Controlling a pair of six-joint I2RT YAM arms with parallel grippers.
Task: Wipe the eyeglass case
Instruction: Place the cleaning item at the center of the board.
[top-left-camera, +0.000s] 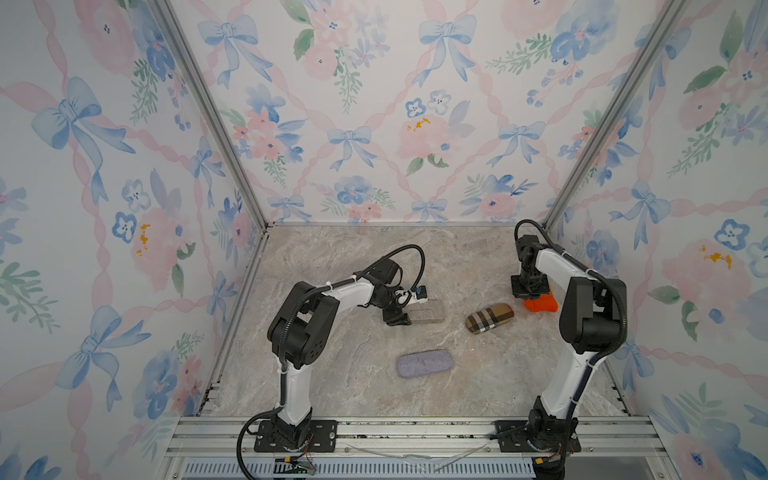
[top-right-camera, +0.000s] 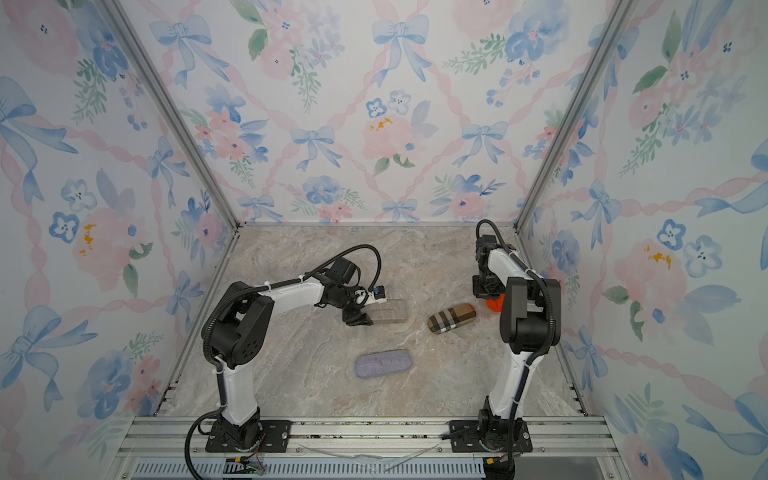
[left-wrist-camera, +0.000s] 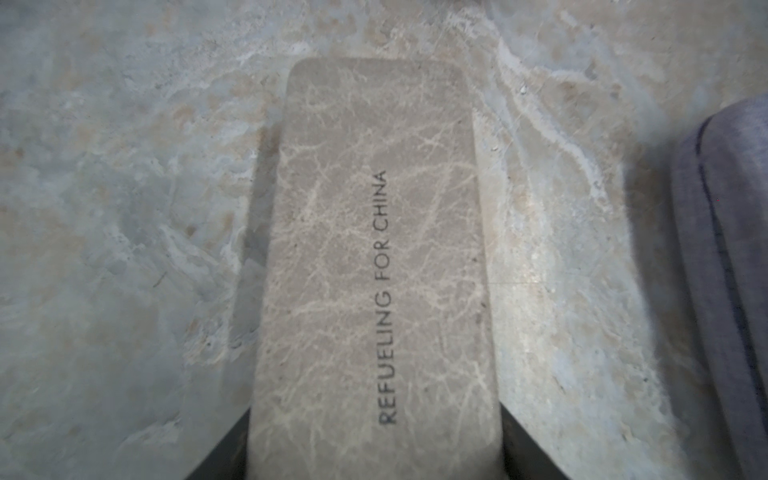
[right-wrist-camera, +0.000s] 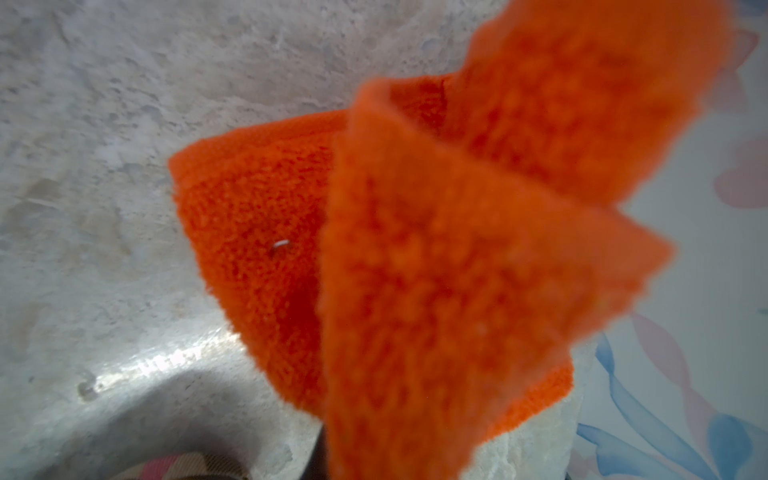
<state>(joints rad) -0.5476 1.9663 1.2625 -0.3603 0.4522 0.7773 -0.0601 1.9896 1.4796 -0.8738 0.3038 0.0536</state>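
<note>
Left wrist: marbled case (left-wrist-camera: 374, 270) extends lengthwise from tool (left-wrist-camera: 374, 457).

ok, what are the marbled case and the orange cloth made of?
Marbled case: smooth matte skin with a printed stone-vein pattern and black lettering; perhaps faux leather or coated board, can't tell. Orange cloth: likely terry or microfibre, fuzzy looped pile.

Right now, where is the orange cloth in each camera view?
Both top views: orange cloth, right of centre, just beside the plaid case.
Left wrist: not in it.
Right wrist: fills the middle, close up.
Shared landmark: the plaid case, except in the left wrist view.
</note>
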